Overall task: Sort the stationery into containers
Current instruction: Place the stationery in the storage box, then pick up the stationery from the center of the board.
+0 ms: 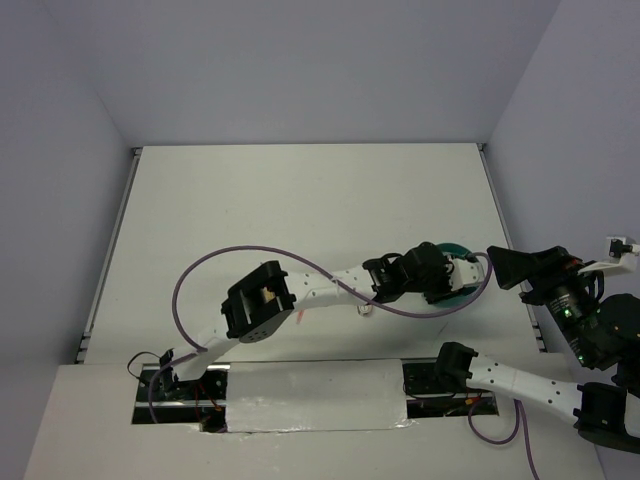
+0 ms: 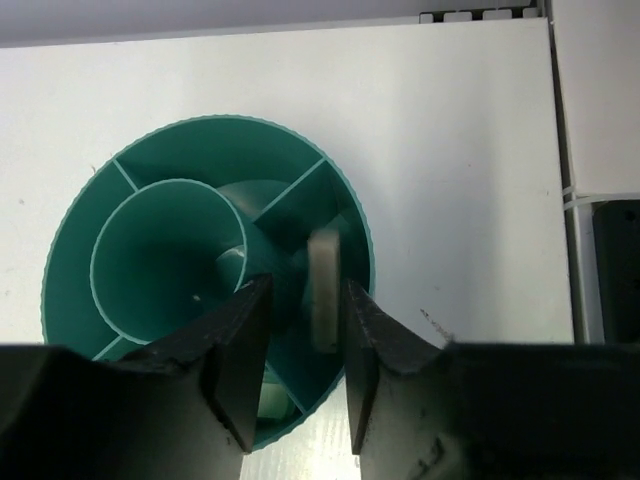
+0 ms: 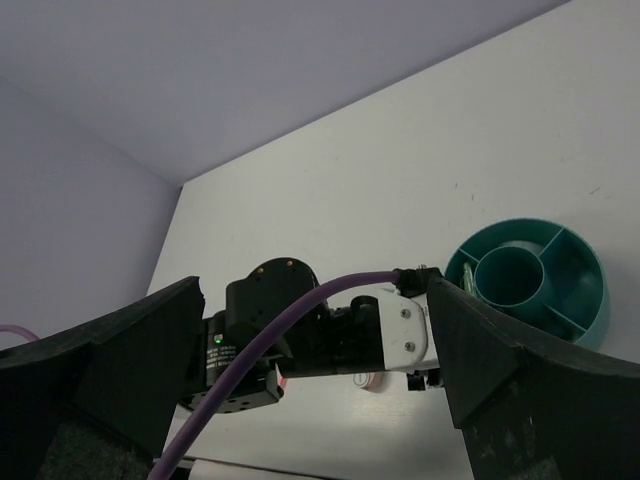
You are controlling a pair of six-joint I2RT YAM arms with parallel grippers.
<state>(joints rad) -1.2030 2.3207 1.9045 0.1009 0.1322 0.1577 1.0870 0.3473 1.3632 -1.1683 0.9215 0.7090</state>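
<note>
The round teal cup [image 2: 200, 160] with inner compartments stands at the right of the table [image 1: 300, 200]; in the top view only its rim [image 1: 455, 248] shows. My left gripper [image 2: 307, 285] hovers right over the cup [image 3: 570, 300], jaws apart. A pale yellow-brown block [image 2: 323, 290], blurred, hangs between the fingertips over an outer compartment, with a gap on each side. A mint green piece [image 2: 268, 398] lies in another compartment. My right gripper [image 3: 315, 290] is wide open and holds nothing, off to the right of the cup and facing it [image 1: 498, 268].
A small pink-white item [image 3: 368, 378] lies on the table under the left arm, and a thin pink-red pen [image 1: 298, 318] lies near that arm's elbow. The left arm's purple cable [image 1: 220, 262] loops over the table. Walls close in the table's back and sides.
</note>
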